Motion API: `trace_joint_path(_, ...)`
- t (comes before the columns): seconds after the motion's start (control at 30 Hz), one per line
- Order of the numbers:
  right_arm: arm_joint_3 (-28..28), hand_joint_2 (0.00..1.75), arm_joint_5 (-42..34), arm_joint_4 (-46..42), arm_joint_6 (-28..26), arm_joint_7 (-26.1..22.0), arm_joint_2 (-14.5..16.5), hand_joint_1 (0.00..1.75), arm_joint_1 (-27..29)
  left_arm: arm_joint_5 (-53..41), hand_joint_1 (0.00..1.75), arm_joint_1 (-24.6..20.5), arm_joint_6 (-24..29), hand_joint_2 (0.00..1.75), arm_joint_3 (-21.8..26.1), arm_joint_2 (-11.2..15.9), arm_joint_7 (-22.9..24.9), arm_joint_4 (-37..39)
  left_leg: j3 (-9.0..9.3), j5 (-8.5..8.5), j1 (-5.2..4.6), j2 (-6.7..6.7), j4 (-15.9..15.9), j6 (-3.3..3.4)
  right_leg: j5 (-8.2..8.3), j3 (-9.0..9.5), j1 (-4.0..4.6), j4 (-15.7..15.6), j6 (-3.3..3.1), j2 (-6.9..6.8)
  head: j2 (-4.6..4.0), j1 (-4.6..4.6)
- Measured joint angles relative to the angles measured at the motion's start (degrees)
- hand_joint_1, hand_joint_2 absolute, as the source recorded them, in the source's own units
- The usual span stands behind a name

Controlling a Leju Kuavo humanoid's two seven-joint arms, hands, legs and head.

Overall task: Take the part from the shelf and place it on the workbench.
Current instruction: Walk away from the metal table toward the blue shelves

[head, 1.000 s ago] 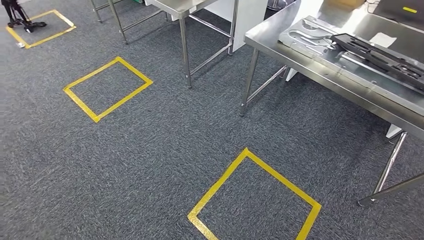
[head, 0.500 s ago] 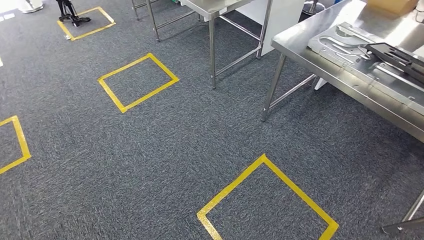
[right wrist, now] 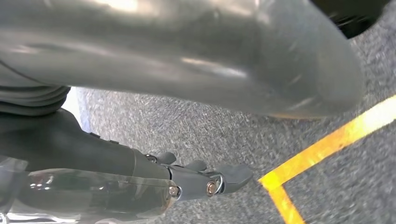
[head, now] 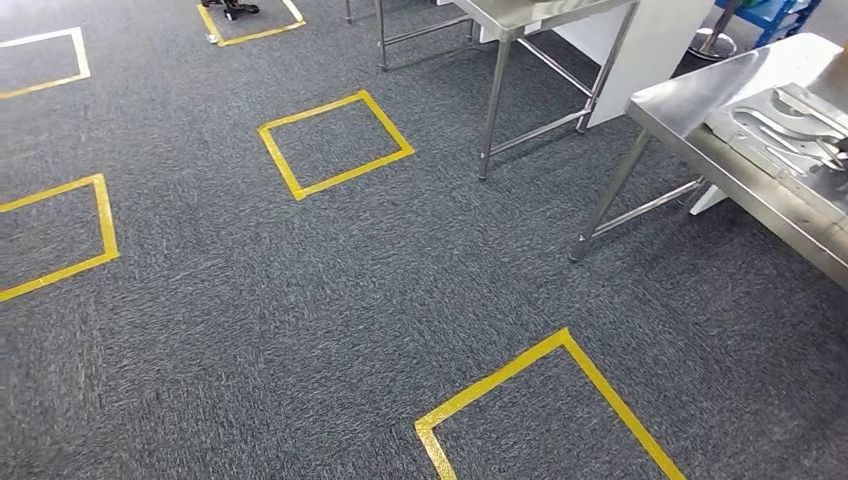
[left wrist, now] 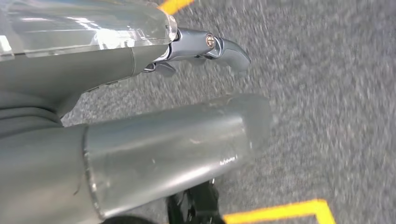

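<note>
The head view looked down on grey carpet [head: 300,300] marked with yellow tape squares [head: 335,143], one of them just ahead [head: 545,400]. A steel bench [head: 740,165] stood at the right, with flat metal pieces [head: 790,125] lying on it; a second steel table [head: 520,12] stood further off.

Only a corner of a blue shelf rack could be seen, and no part to fetch; where the part was could not be told. The pieces on the bench may be parts already set down, but that is a guess.

The left hand [left wrist: 205,46] hung over the carpet with its fingers stretched out and apart from the thumb [left wrist: 177,144], holding nothing. The right hand [right wrist: 205,179] hung the same way, fingers extended, thumb [right wrist: 210,51] clear of them, nothing in its hold.

Judged from this, the step in hand was travel: the robot was on the floor between stations, hands free, so the pick had not been made. The next move called for reaching the shelf, squaring up to it, perhaps on a tape square, and only then raising an arm
</note>
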Motion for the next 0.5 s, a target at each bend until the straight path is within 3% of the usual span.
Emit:
trace_joint_path(0.07, -0.01, 0.00, -0.11, 0.01, 0.41, -0.01, -0.13, 0.00, 0.15, -0.52, 0.00, -0.08, 0.11, 0.00, -0.01, -0.16, -0.26, 0.00, -0.27, 0.12, -0.11, -1.27, 0.04, 0.19, -2.56, -3.54, -0.03, 6.99, 0.01, 0.84, 0.00, 0.02)
trace_joint_path(0.1, -0.02, 0.00, -0.18, 0.02, 0.57, -0.01, -0.19, 0.00, 0.24, -0.67, 0.00, -0.04, 0.17, 0.00, -0.02, -0.26, -0.32, 0.00, -0.28, 0.15, -0.14, -2.00, 0.08, 0.21, -2.08, -4.14, -0.03, 7.95, -0.06, 0.94, 0.00, 0.02)
trace_joint_path(0.13, -0.02, 0.00, -0.22, 0.02, 0.66, -0.01, -0.25, 0.00, 0.33, -0.80, 0.00, 0.02, 0.22, 0.00, -0.02, -0.37, -0.34, 0.00, -0.23, 0.16, -0.17, -2.75, 0.12, 0.21, -0.46, -3.66, -0.02, 6.62, -0.22, 1.08, 0.01, 0.03)
trace_joint_path(0.17, -0.02, 0.00, -0.25, 0.02, 0.75, -0.01, -0.29, 0.00, 0.42, -0.91, 0.00, 0.05, 0.27, 0.00, -0.03, -0.48, -0.38, 0.00, -0.15, 0.15, -0.18, -3.51, 0.17, 0.19, 1.90, -2.28, 0.03, 3.38, -0.48, 1.53, 0.01, 0.04)
trace_joint_path(0.23, -0.03, 0.00, -0.32, 0.02, 1.04, 0.02, -0.57, 0.00, 0.64, -1.13, 0.00, 0.00, 0.55, 0.00, -0.08, -0.99, -0.53, 0.00, -0.15, 0.14, -0.22, -4.85, 0.34, -0.02, 5.77, 0.99, 0.08, -4.33, -1.33, 4.14, 0.01, 0.06)
trace_joint_path(0.3, -0.04, 0.00, -0.36, 0.02, 1.32, 0.04, -0.84, 0.00, 0.79, -1.32, 0.00, -0.12, 0.82, 0.00, -0.14, -1.41, -0.66, 0.00, -0.28, 0.12, -0.34, -5.52, 0.58, -0.32, 6.83, 2.47, 0.04, -8.08, -1.93, 6.35, 0.01, 0.04)
trace_joint_path(0.43, -0.04, 0.00, -0.42, 0.03, 1.83, 0.05, -1.06, 0.00, 0.71, -1.47, 0.00, -0.11, 1.17, 0.00, -0.17, -1.73, -0.73, 0.00, -0.55, 0.29, -0.16, -6.23, 0.51, -0.86, 6.69, 2.63, 0.19, -8.49, -1.99, 5.85, 0.01, 0.07)
trace_joint_path(0.5, -0.10, 0.00, -0.50, 0.04, 2.82, 0.14, -1.64, 0.00, 0.90, -1.84, 0.00, 0.05, 1.95, 0.00, -0.31, -2.68, -0.82, 0.01, -2.44, -1.73, 0.04, -4.23, 3.77, -1.77, 7.07, 3.25, 0.11, -9.52, -2.57, 3.44, 0.01, -0.26)
